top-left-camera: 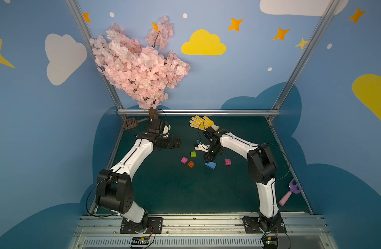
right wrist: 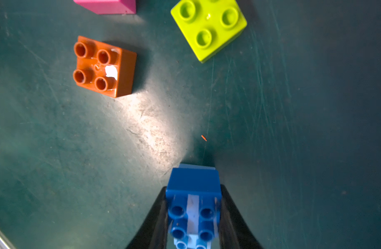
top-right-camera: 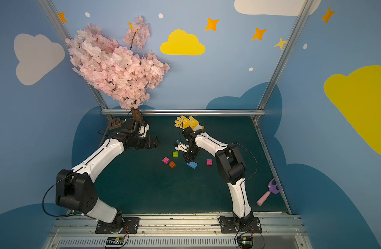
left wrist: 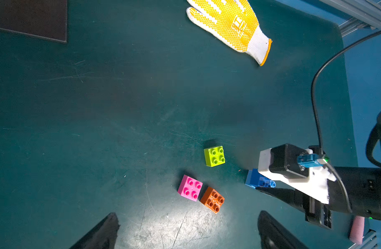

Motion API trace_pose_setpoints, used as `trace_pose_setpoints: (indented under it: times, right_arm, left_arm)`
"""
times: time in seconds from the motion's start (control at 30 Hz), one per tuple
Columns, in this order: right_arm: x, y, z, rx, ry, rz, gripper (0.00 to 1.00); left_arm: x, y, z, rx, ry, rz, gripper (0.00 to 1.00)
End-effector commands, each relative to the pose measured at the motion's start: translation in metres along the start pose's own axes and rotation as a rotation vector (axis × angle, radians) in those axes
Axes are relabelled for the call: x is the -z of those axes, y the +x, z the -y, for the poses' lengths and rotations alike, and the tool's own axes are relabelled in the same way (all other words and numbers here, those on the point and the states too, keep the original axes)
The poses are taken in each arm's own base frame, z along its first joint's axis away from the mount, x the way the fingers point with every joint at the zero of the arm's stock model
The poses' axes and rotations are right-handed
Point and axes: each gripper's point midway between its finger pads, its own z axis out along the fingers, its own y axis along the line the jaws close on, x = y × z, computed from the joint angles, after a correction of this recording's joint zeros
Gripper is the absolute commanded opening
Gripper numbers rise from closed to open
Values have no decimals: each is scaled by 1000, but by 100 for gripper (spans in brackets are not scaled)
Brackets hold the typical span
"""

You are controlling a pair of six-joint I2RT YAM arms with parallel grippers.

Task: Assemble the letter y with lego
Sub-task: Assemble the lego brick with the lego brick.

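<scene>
My right gripper (top-left-camera: 208,160) is shut on the dark blue brick (right wrist: 192,183), which sits on one end of the longer light blue brick (top-left-camera: 211,165) lying on the green mat. The light blue brick's free studs (right wrist: 193,242) show just past the dark blue one. Loose to the left lie a lime green brick (top-left-camera: 193,154), a pink brick (top-left-camera: 184,160) and an orange brick (top-left-camera: 191,164). Another pink brick (top-left-camera: 228,162) lies to the right. My left gripper (left wrist: 188,215) hangs open and empty above the mat, left of the bricks. No letter y stands joined.
A yellow glove (top-left-camera: 203,122) lies at the back, behind my right arm. A pink blossom tree (top-left-camera: 137,64) and a brown slotted scoop (top-left-camera: 130,123) stand at the back left. A purple toy fork with a pink handle (top-left-camera: 291,191) lies by the right edge.
</scene>
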Motion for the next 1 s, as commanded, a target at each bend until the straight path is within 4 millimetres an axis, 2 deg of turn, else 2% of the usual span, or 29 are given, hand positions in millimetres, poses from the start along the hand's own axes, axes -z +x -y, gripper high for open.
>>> trace_pose_setpoints:
  times: [0.0, 0.37, 0.97]
  right_arm:
    - [-25, 25, -5, -18, -35, -108, 16]
    - [-23, 14, -12, -14, -34, -125, 16]
    - [-36, 18, -24, -15, -26, -164, 16]
  left_arm:
    - [3, 0, 1, -11, -6, 0, 100]
    - [3, 0, 0, -11, -11, 0, 100]
    - [3, -1, -1, -7, -13, 1, 100]
